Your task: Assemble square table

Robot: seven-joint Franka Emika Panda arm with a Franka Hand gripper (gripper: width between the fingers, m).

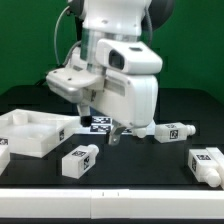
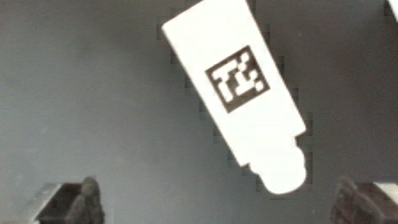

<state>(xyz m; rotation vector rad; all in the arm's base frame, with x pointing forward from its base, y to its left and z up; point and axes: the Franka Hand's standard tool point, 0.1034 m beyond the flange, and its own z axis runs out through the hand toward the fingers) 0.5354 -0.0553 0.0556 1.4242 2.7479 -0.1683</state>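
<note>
Ext view: robot arm (image 1: 120, 60) is leaning down over the black bench (image 1: 150, 178), mid-scene. End effector (image 1: 113, 135) is hanging low, just above the bench, near the marker board (image 1: 98, 123); its fingers are too small to read here. Square tray top (image 1: 28, 132) is sitting flat on the bench at the ext view's left, rim facing up. Near leg (image 1: 80, 159) is lying just beside the tray top, toward the front edge. Back leg (image 1: 168, 130) is lying on its side at the ext view's right of the end effector, near it. Far leg (image 1: 207, 164) is lying well apart from the rest, by the ext view's right edge. All three are lying loose on the bench.

Wrist view: end effector (image 2: 217, 203) is standing wide open w/ nothing btw the fingertips (image 2: 71, 200), so it's gripping nothing. A leg (image 2: 240, 95) is lying flat on the bench, tag facing up, set diagonal, stepped end pointing toward the gap but not inside it. Can't tell which leg this is.
</note>
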